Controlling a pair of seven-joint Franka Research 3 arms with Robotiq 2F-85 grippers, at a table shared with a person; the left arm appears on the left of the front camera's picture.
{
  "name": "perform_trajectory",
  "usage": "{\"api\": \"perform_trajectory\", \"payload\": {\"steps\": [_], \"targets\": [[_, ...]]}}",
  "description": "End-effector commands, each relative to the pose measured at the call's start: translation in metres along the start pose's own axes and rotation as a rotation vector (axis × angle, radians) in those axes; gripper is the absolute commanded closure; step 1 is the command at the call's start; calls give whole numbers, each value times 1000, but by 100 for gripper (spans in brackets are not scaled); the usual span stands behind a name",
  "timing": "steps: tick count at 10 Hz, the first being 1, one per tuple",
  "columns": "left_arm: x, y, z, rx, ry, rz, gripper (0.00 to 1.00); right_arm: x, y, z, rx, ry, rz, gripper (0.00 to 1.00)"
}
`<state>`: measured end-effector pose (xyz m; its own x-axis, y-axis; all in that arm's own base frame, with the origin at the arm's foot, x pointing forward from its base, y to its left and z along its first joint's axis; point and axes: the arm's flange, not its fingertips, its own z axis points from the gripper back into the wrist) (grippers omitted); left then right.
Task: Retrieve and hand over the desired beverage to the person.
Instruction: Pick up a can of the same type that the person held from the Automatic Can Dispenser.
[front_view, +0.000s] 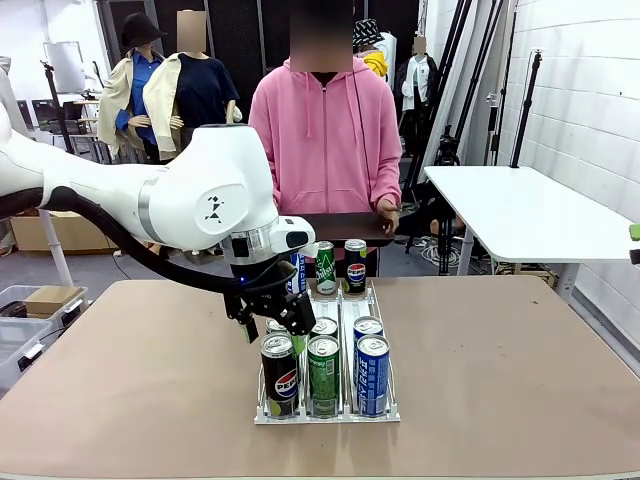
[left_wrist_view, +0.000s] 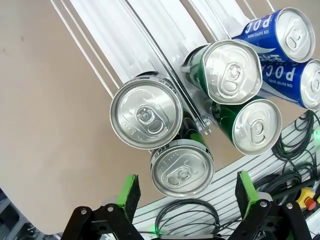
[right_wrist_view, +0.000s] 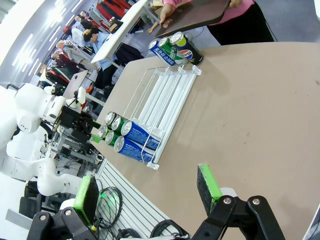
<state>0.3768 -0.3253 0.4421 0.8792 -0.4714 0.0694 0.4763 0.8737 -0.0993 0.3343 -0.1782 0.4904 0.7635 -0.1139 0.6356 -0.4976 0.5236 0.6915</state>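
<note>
- Here's the left end effector (front_view: 272, 322), hanging over the left lane of the clear-and-white three-lane can rack (front_view: 345, 300). Its jaws are spread wide and there's nothing between them.
- Looking down from the left wrist, its green pads (left_wrist_view: 130, 192) sit either side of the silver top of the front black Pepsi can (left_wrist_view: 182, 170). They are above the can, with no contact to be seen.
- The second black can (left_wrist_view: 146, 112) sits right behind that one in the same lane, the two touching.
- The middle lane holds two green cans (left_wrist_view: 232, 70), one behind the other at the near end.
- The right lane holds two blue Pocari cans (left_wrist_view: 280, 30), also at the near end.
- At the far end of the rack stand three more cans side by side: a blue can (front_view: 298, 270), a green can (front_view: 325, 268) and a black Pepsi can (front_view: 355, 265).
- The person in the pink zip-up hooded sweatshirt (front_view: 325, 130) stands at the far side of the light brown surface (front_view: 500, 350), just behind those far cans, holding a dark brown flat tray (front_view: 345, 228).
- Over on the other side, the right end effector (right_wrist_view: 147, 190) is wide and empty. It hovers above the surface near its edge, well apart from the rack.
</note>
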Motion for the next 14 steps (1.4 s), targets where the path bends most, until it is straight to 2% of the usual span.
{"api": "perform_trajectory", "payload": {"steps": [1, 7, 14], "targets": [[-1, 1, -12, 16, -6, 12, 0, 1, -1, 0, 14, -8, 4, 0], [0, 9, -28, 33, -30, -3, 0, 1, -1, 0, 14, -8, 4, 0], [7, 9, -40, 47, -10, -27, 0, 1, -1, 0, 14, -8, 4, 0]]}}
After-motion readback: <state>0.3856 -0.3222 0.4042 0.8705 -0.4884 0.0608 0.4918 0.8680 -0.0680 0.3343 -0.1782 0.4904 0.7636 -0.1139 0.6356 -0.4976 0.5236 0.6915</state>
